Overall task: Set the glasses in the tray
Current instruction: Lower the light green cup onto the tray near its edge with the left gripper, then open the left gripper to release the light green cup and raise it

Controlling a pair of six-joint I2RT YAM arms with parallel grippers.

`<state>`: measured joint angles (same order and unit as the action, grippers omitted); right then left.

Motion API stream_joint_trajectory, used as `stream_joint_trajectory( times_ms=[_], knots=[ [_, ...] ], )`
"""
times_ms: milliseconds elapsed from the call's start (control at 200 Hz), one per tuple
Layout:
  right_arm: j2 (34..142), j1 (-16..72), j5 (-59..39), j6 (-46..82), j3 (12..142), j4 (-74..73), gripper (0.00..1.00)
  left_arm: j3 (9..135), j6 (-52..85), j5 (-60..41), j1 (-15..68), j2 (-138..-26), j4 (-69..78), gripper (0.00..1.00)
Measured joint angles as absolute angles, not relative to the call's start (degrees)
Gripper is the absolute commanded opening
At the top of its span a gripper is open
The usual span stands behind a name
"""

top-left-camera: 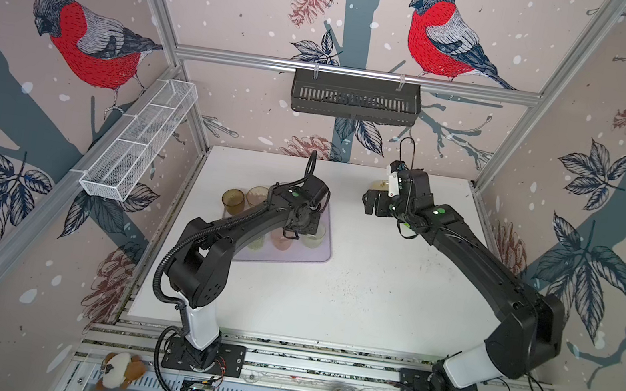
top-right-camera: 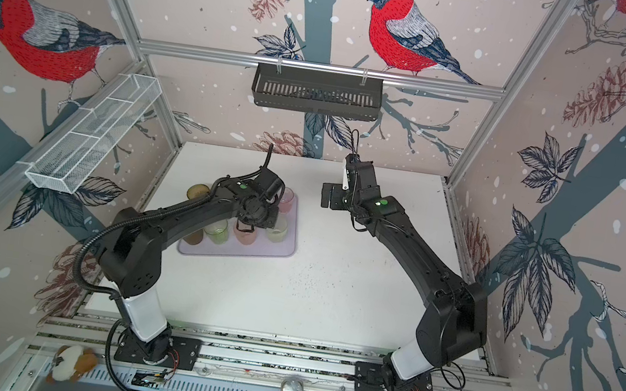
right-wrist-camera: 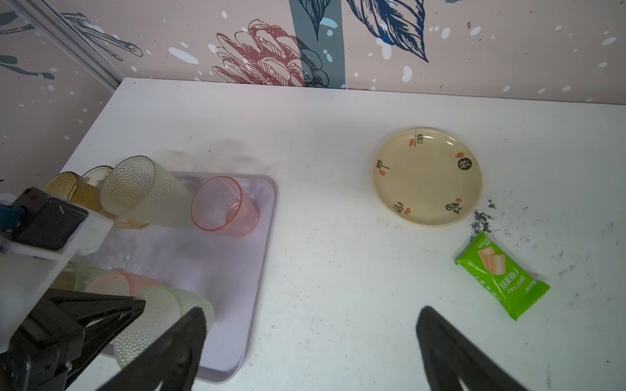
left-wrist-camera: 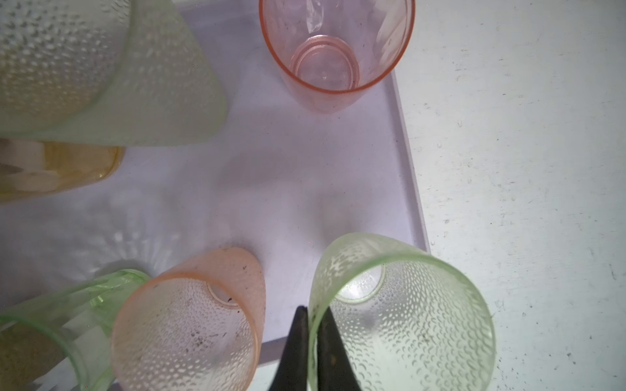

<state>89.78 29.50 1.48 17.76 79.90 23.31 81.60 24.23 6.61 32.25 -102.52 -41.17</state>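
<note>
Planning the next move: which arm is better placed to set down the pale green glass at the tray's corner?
Left. The left claw is shut on that pale green glass at its rim, over the tray. The right claw is open and empty, above the table beside the tray.

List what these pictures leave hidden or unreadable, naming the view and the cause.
Both top views: left arm covers several glasses on the tray.
In a top view: plate mostly behind right arm.
Left wrist view: amber glass cut off by the frame edge; unclear whether the pale green glass in the left claw touches the tray.
Right wrist view: packet print too small to read.
</note>
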Motion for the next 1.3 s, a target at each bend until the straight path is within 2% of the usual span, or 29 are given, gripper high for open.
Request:
stream_joint_trajectory(
  times_ms=[1141, 1301],
  knots=[
    [90.5, 29.3, 1.7, 17.7, 81.1, 23.4, 0.98, 79.1, 25.9, 7.6, 32.3, -105.2, -36.6, 0.00],
    [90.5, 29.5, 1.7, 17.7, 81.1, 23.4, 0.98, 78.9, 26.6, 7.7, 32.3, -105.2, -36.4, 0.06]
  ],
)
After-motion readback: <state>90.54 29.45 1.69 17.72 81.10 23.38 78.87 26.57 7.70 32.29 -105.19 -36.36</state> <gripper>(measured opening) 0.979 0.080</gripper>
